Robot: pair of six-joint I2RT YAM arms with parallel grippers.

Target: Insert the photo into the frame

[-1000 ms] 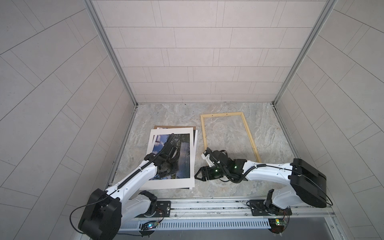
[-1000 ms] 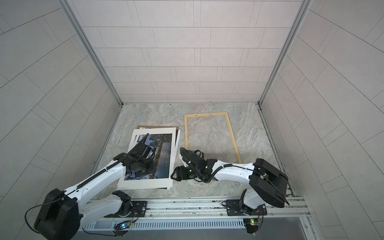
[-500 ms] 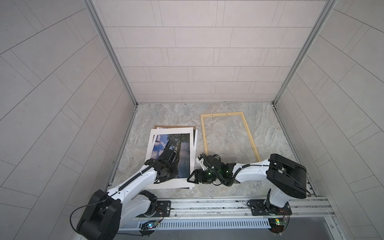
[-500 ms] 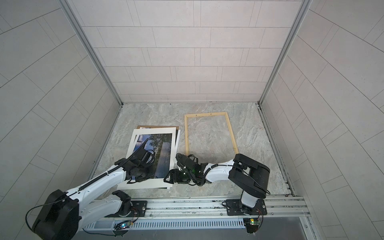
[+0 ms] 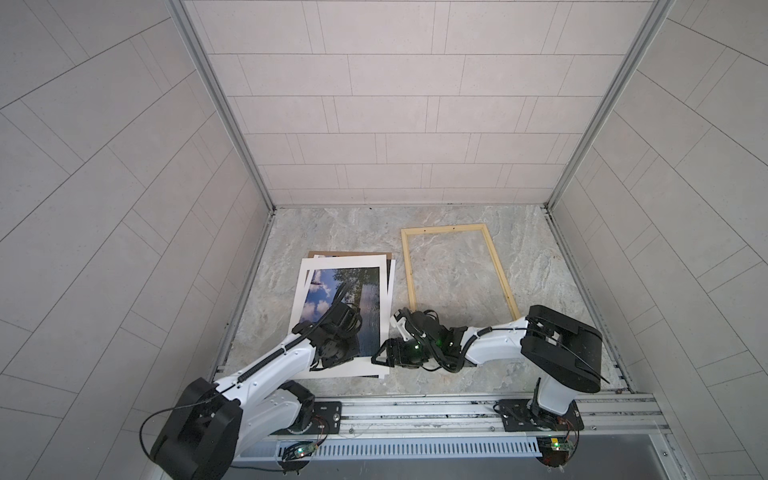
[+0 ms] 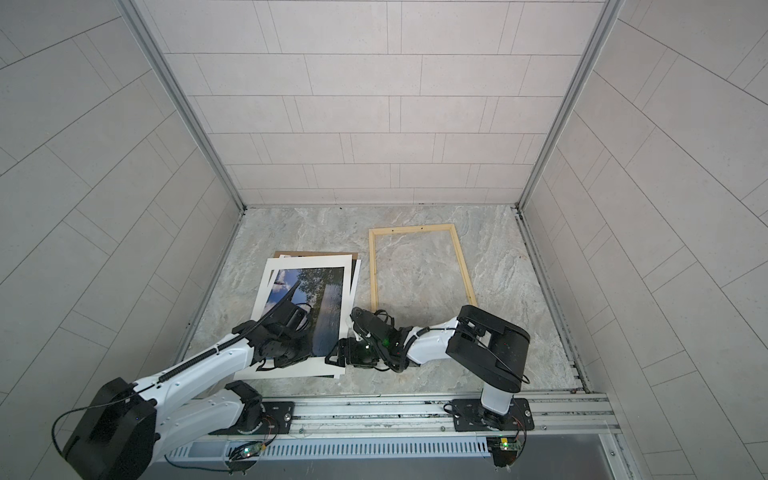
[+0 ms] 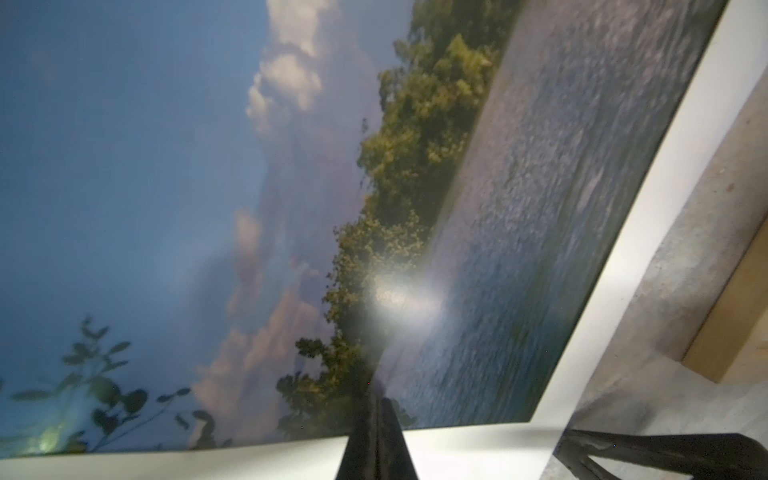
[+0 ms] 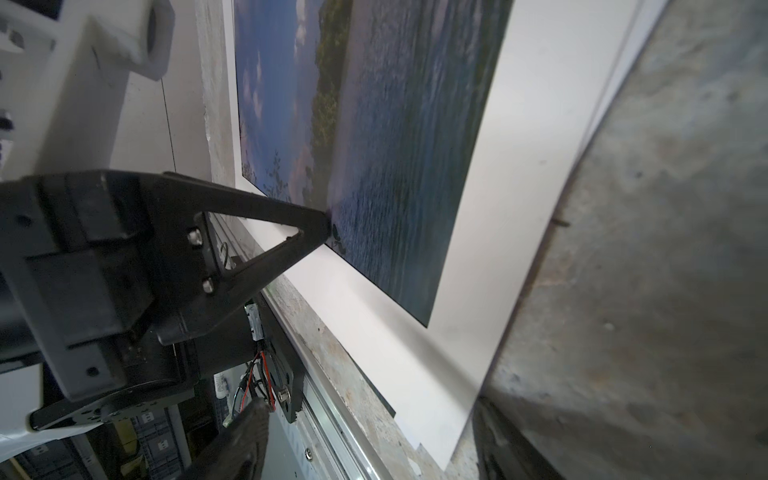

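Note:
The photo (image 5: 328,286) (image 6: 307,286) lies face up at the left, on white sheets stacked over a brown board. It fills the left wrist view (image 7: 291,166). My left gripper (image 5: 351,353) (image 6: 303,353) (image 7: 378,411) is shut, its tips resting on the print at its near edge. In the right wrist view they touch the photo (image 8: 395,145). My right gripper (image 5: 380,355) (image 6: 334,355) (image 8: 378,449) is open and low at the stack's near right corner, with nothing held. The pale wood frame (image 5: 442,228) (image 6: 411,228) lies empty to the right.
A brown backing board (image 5: 353,253) shows beyond the stack's far edge, and a white sheet (image 5: 390,282) juts out on its right. The frame's near left corner (image 7: 731,332) lies close beside the stack. Tiled walls enclose the marble table (image 5: 540,270); a metal rail (image 5: 415,411) runs along the front.
My left gripper drew back from the photo's middle to its near edge and shut. My right gripper slid left to the stack's near right corner, opening a little wider.

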